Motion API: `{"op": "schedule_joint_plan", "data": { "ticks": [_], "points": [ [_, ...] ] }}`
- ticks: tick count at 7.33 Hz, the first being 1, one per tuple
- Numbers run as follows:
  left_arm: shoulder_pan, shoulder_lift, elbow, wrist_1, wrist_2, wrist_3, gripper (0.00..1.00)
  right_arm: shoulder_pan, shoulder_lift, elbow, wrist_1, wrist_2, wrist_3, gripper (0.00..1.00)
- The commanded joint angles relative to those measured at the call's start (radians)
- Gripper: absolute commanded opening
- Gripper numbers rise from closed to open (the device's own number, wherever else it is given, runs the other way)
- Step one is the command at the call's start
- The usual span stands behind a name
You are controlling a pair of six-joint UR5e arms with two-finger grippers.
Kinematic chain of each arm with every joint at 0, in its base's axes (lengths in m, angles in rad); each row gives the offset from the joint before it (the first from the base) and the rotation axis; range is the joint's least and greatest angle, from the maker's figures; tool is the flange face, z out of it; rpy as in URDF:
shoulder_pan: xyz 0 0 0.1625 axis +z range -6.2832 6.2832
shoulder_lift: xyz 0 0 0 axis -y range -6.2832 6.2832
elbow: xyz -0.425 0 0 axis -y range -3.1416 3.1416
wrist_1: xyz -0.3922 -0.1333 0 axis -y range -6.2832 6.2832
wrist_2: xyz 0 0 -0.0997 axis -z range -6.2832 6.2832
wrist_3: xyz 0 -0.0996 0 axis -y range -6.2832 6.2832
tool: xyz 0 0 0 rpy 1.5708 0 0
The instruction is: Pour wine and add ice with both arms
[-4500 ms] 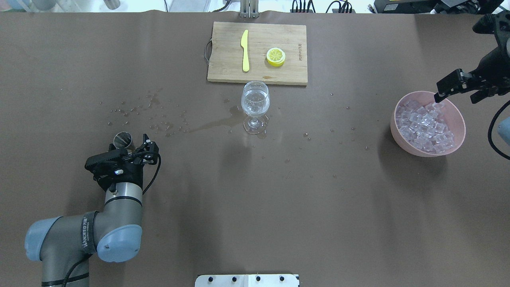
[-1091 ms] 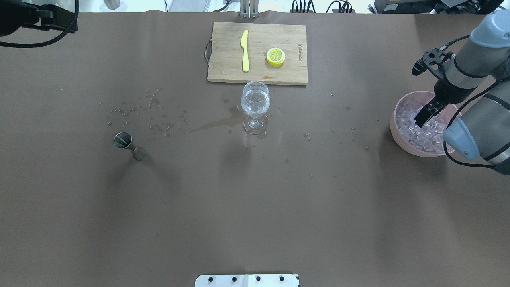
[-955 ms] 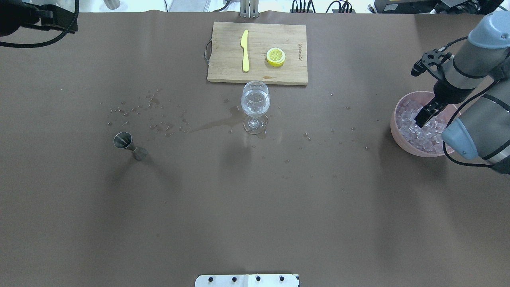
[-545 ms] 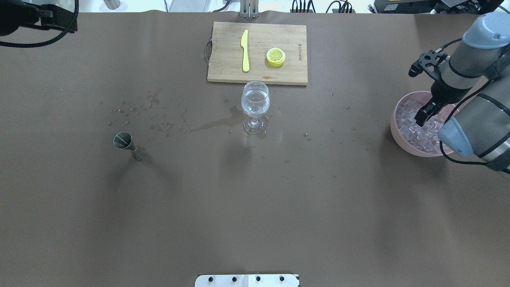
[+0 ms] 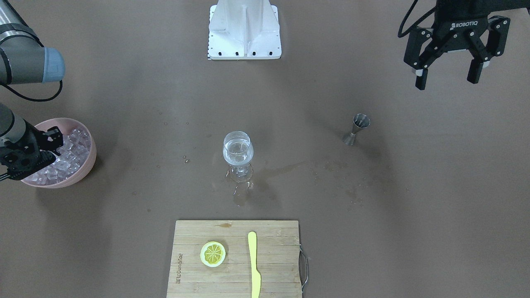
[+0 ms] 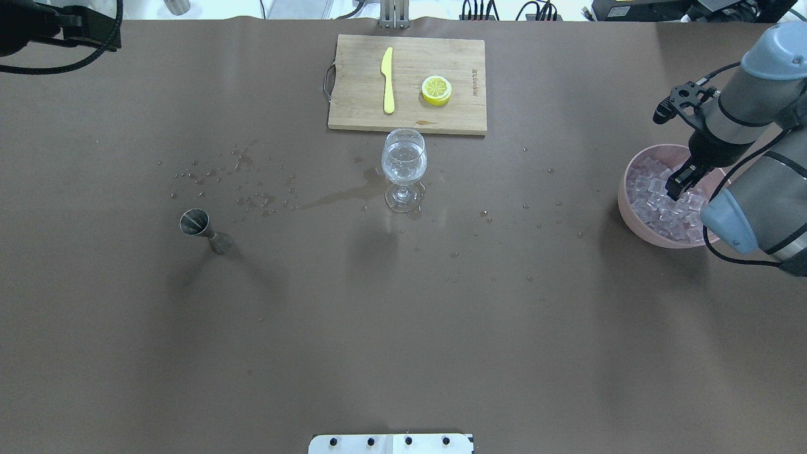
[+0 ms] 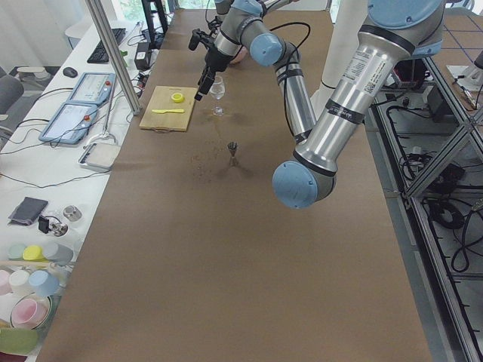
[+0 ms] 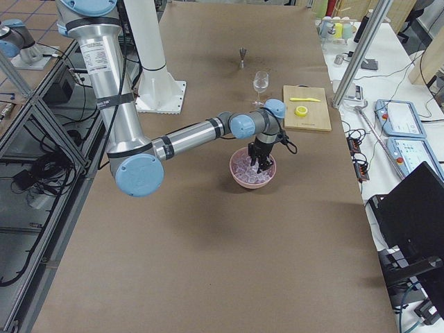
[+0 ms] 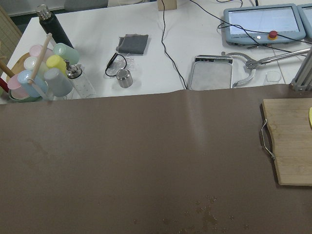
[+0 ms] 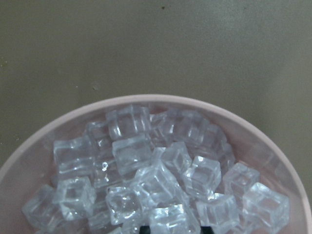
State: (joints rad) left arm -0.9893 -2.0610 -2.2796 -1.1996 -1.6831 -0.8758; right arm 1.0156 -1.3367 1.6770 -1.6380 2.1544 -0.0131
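Observation:
The ice (image 6: 656,202) is a heap of clear cubes in a pink bowl (image 6: 630,214) at the table's right. My right gripper (image 6: 681,186) reaches down into the heap, also seen in the front view (image 5: 43,149). In the right wrist view its dark fingertips close on one ice cube (image 10: 173,219) at the bottom edge. The wine (image 6: 403,161) is clear liquid in a stemmed glass (image 5: 237,153) at mid-table. My left gripper (image 5: 449,80) hangs open and empty, high above the table's left side, apart from the steel jigger (image 5: 356,129).
A wooden board (image 6: 359,82) with a yellow knife (image 6: 388,79) and a lemon half (image 6: 436,89) lies behind the glass. A puddle and drops (image 6: 334,198) wet the brown mat left of the glass. The white base block (image 5: 244,31) stands on the robot's side.
My left gripper let go of the jigger and rose to the far left. My right gripper came down into the ice bowl and in the last half second shifted slightly right.

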Motion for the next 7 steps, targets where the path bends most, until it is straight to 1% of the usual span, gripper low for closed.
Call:
{"op": "schedule_joint_plan", "data": {
  "ticks": [1,2,3,5,6,7],
  "points": [
    [-0.002,-0.001,-0.003,0.0,-0.013,-0.005,0.98,-0.002,-0.012,0.009,0.0,-0.004,0.01,0.0],
    [-0.014,-0.001,-0.003,0.0,-0.024,-0.005,0.98,-0.003,0.004,0.007,0.0,-0.001,0.012,0.0],
    [-0.02,-0.001,-0.004,0.0,-0.033,-0.005,0.98,0.004,0.011,0.029,-0.011,0.01,0.012,0.0],
    [-0.022,0.005,-0.005,0.0,-0.033,-0.005,0.98,0.058,0.033,0.056,-0.014,0.062,0.012,0.0],
    [-0.028,0.005,-0.006,0.0,-0.035,-0.005,0.98,0.084,0.034,0.102,-0.014,0.096,0.025,0.0],
    [-0.037,0.005,-0.006,0.0,-0.05,0.001,0.98,0.113,0.036,0.153,-0.002,0.14,0.13,0.0]
  ]
}}
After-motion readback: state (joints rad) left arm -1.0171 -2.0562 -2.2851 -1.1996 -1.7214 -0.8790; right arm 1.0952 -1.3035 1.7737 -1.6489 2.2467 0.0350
